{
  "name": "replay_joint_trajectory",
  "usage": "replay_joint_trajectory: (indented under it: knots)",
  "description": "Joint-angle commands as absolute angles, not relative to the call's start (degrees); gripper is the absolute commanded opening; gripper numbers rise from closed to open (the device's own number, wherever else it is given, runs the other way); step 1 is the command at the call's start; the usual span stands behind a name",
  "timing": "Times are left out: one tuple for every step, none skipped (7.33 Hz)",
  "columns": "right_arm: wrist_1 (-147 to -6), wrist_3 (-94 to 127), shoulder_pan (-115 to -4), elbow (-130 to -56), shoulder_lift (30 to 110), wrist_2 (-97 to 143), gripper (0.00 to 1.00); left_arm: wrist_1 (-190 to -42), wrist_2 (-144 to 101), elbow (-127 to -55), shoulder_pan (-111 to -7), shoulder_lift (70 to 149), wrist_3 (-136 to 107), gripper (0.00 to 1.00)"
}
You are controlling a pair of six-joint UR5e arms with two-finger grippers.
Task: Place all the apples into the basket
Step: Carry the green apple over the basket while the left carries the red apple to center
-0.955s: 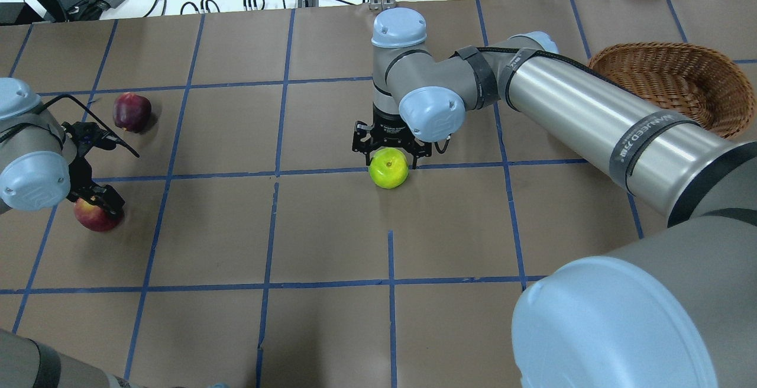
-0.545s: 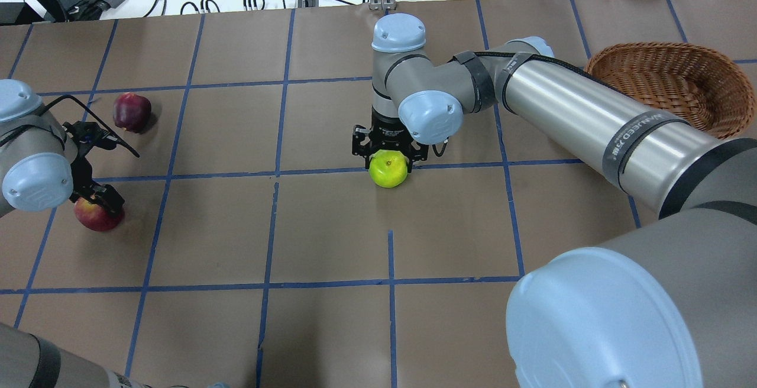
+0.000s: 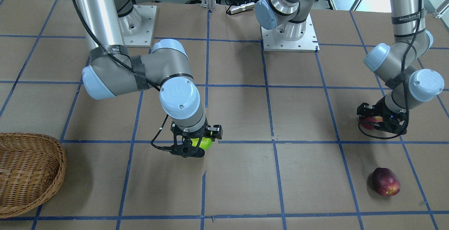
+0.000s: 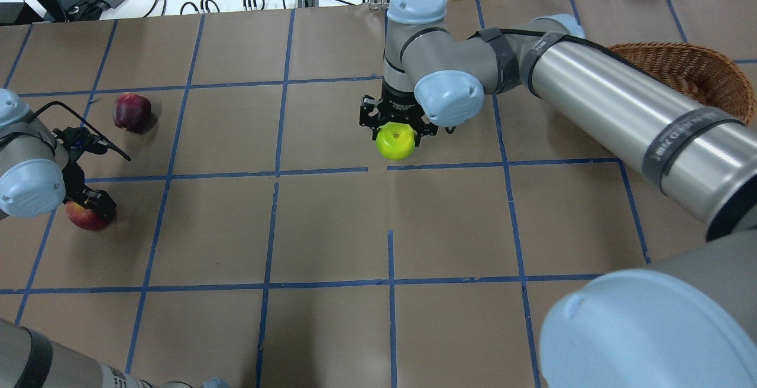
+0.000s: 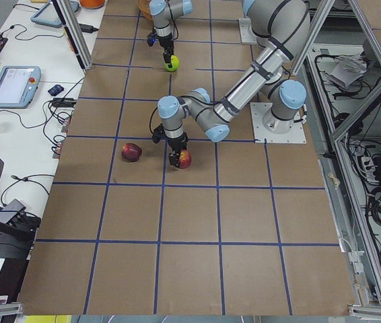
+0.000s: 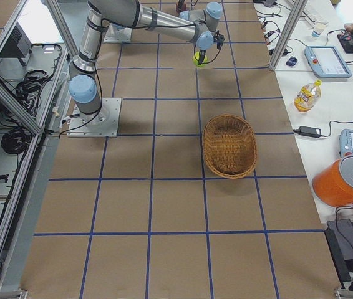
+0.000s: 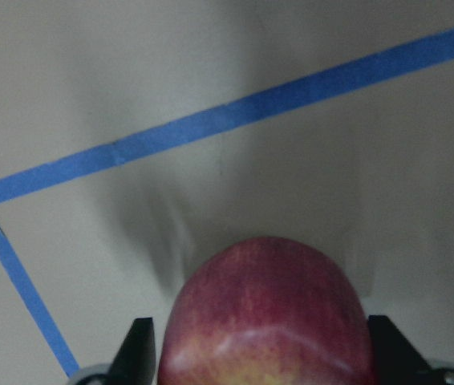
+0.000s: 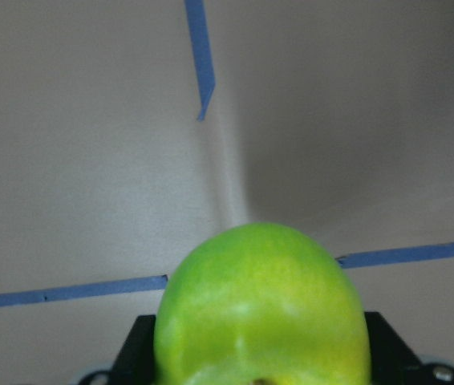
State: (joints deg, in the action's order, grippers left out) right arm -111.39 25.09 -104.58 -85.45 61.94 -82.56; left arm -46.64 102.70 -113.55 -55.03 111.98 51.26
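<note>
Now right end effector (image 4: pixel 396 132) holds green apple (image 4: pixel 395 145), left end effector (image 4: pixel 90 206) red apple (image 4: pixel 81 217); strap (image 3: pixel 407 19) reads WANJEED.

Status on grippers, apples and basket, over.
Right gripper shut on bright yellow-green apple. Left gripper shut on red apple. Dark maroon apple lies loose. Woven wicker basket empty, unobstructed.

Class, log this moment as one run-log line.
right claw: shut on green apple | left claw: shut on red apple | maroon apple: on table | basket: empty
</note>
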Motion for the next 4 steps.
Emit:
replay_joint_trajectory:
  knots:
    - [-105.0,22.0,-90.2,-82.6,67.7,-86.6,0.00,-50.1,102.5,-112.3,-56.7,110.4,46.9,0.19]
    - [-103.6,13.4,-83.9,-82.4,68.3,-88.5,0.00,-56.4,99.8,-110.5,-60.0,108.7,40.4,0.19]
    - [-104.2,5.0,-77.0,-82.3,68.1,-93.2,0.00,-62.2,99.1,-108.1,-64.3,107.0,32.8,0.19]
    - [-104.9,-7.7,-69.6,-82.5,66.9,-94.4,0.00,-65.7,98.4,-106.5,-69.7,105.7,24.1,0.19]
